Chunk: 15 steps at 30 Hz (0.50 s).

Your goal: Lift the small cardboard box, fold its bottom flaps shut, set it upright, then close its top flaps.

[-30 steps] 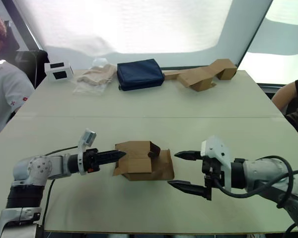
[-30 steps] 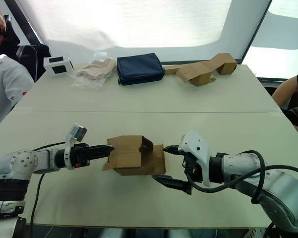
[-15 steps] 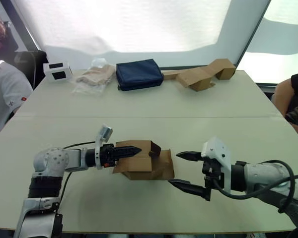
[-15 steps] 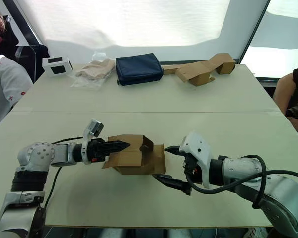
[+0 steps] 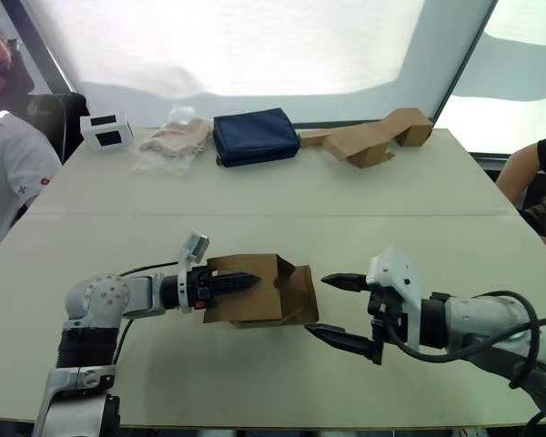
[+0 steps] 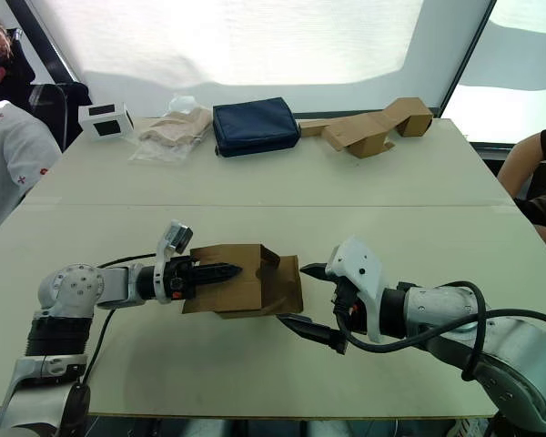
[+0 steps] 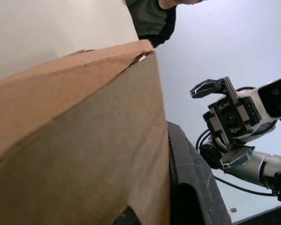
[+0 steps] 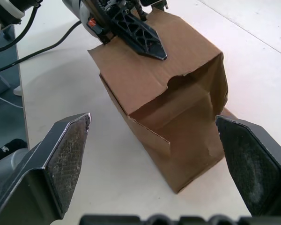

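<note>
A: Where is the small cardboard box [image 5: 255, 291]?

B: Near the front middle of the pale matte table [image 5: 282, 191], lying on its side. It is plain brown corrugated card, its open end turned toward three o'clock, with one of the top flaps [image 8: 131, 82] showing a rounded notch.

A: And the left gripper [image 5: 241, 280]?

B: Its slim black ribbed fingers are pinched narrow on the box's upper wall, reaching in from nine o'clock.

A: The right gripper [image 5: 339, 309]?

B: At three o'clock of the box, just beside it, apart. Its fingers [image 8: 68, 154] are spread wide, the pads finely textured, holding nothing.
</note>
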### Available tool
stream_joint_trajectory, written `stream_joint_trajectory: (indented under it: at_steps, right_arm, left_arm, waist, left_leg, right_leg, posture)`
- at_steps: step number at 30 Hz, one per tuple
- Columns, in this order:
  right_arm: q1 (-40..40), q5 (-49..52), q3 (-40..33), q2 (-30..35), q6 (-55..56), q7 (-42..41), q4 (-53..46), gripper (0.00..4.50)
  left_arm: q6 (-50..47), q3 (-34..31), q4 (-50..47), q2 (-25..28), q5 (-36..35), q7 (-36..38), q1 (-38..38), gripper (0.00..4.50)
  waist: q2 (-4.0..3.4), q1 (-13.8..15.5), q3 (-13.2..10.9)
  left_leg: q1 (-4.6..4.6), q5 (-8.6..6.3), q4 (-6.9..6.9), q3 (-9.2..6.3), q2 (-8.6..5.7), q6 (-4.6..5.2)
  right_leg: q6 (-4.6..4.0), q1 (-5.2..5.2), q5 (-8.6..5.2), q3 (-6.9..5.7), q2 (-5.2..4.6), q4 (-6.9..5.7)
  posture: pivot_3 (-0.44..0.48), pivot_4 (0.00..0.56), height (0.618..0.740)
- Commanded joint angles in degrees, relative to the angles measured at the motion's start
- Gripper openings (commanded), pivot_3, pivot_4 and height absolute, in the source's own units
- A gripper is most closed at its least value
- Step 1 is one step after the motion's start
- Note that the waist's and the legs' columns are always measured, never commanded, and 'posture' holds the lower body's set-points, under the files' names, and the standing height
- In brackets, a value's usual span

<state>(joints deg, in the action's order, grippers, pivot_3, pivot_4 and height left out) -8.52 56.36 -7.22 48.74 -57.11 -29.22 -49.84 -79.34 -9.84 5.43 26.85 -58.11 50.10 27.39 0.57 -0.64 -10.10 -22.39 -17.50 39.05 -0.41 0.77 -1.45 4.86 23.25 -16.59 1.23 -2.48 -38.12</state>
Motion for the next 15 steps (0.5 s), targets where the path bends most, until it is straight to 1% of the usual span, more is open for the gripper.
stream_joint_trajectory:
  at_steps: [1, 3, 5, 7, 9, 10, 11, 12, 14, 15]
  right_arm:
    - [-1.6, 3.8, -3.42, -4.64, 2.76, 4.44, 2.19, 4.5]
    - [-3.67, 4.64, -6.28, -11.77, 6.21, 11.23, 7.23, 4.5]
    - [-5.62, 4.31, -7.67, -16.36, 7.91, 15.67, 10.24, 4.5]
    - [-8.61, 4.37, -7.8, -20.58, 9.21, 19.87, 12.8, 3.94]
    - [-11.83, 6.42, -8.29, -25.22, 10.03, 25.51, 16.06, 3.4]
    - [-13.44, 7.57, -8.92, -27.57, 10.71, 27.89, 17.76, 3.0]
    - [-15.09, 8.44, -9.43, -29.62, 11.42, 29.69, 19.53, 2.63]
    - [-16.36, 8.71, -9.56, -30.93, 12.02, 30.45, 20.85, 2.29]
    - [-18.29, 8.23, -8.89, -32.61, 13.07, 30.54, 22.72, 1.4]
    - [-19.14, 8.01, -8.45, -33.44, 13.69, 30.27, 23.4, 1.04]
  left_arm:
    - [5.13, -1.64, -2.0, 2.23, 0.54, 2.58, 1.94, 0.06]
    - [8.24, -2.66, -1.9, 3.79, 1.18, 3.57, 4.76, 0.06]
    - [10.97, -2.04, -2.31, 5.39, 2.16, 5.32, 6.71, 0.06]
    - [14.36, -0.95, -2.18, 6.97, 3.82, 7.17, 9.11, 0.0]
    - [19.27, 3.24, -3.65, 10.12, 8.15, 11.09, 9.92, 0.0]
    - [22.19, 5.3, -4.97, 11.63, 10.24, 13.84, 9.8, 0.0]
    - [23.27, 5.6, -5.03, 12.0, 10.52, 14.97, 10.9, 0.0]
    - [24.21, 5.36, -4.34, 11.88, 10.55, 15.44, 12.37, 0.0]
    - [26.76, 5.79, -3.06, 12.28, 11.7, 17.48, 15.09, 0.0]
    - [28.22, 6.24, -2.46, 12.52, 12.65, 18.45, 16.14, 0.0]
  waist:
    - [0.02, 0.0, 0.0]
    - [0.16, -0.06, -0.02]
    - [0.14, -0.05, -0.03]
    - [0.13, -0.06, -0.02]
    - [0.12, -0.15, -0.02]
    - [0.1, -0.29, -0.02]
    - [0.08, -0.33, -0.03]
    - [0.06, -0.27, -0.04]
    - [0.08, -0.04, -0.05]
    - [0.07, 0.08, -0.05]
  left_leg:
    - [0.0, 0.0, 0.0, 0.0, 0.0, 0.0]
    - [0.0, 0.0, 0.0, -0.01, 0.01, 0.0]
    - [-0.01, 0.01, 0.01, -0.01, 0.04, -0.02]
    - [0.0, 0.01, -0.01, 0.05, -0.01, -0.02]
    - [-0.03, 0.01, -0.03, 0.05, -0.01, -0.02]
    - [-0.05, 0.01, -0.03, 0.08, -0.01, -0.02]
    - [-0.06, 0.02, -0.05, 0.1, 0.01, -0.03]
    - [-0.06, 0.02, -0.08, 0.11, 0.02, -0.03]
    - [-0.1, 0.05, -0.08, 0.1, 0.03, -0.07]
    - [-0.12, 0.05, -0.06, 0.07, 0.03, -0.08]
  right_leg:
    - [0.0, 0.0, 0.0, 0.0, 0.0, 0.0]
    - [0.0, 0.0, 0.0, -0.01, 0.01, -0.01]
    - [-0.01, 0.01, 0.0, 0.01, 0.05, -0.02]
    - [-0.01, 0.03, 0.0, 0.03, 0.02, 0.0]
    - [0.0, 0.06, 0.0, 0.03, 0.02, 0.01]
    - [0.0, 0.11, 0.0, 0.05, 0.03, 0.01]
    - [0.0, 0.14, 0.0, 0.08, 0.04, 0.01]
    - [0.0, 0.16, 0.0, 0.09, 0.04, 0.0]
    - [0.0, 0.18, 0.0, 0.07, 0.04, -0.02]
    - [-0.01, 0.18, 0.0, 0.03, 0.04, -0.02]
  posture:
    - [0.0, 0.15, 0.74]
    - [0.0, 0.15, 0.74]
    - [0.0, 0.15, 0.74]
    - [0.0, 0.15, 0.74]
    - [0.0, 0.15, 0.74]
    - [0.0, 0.15, 0.74]
    - [0.0, 0.15, 0.74]
    - [0.0, 0.15, 0.74]
    - [0.0, 0.15, 0.74]
    - [0.0, 0.15, 0.74]
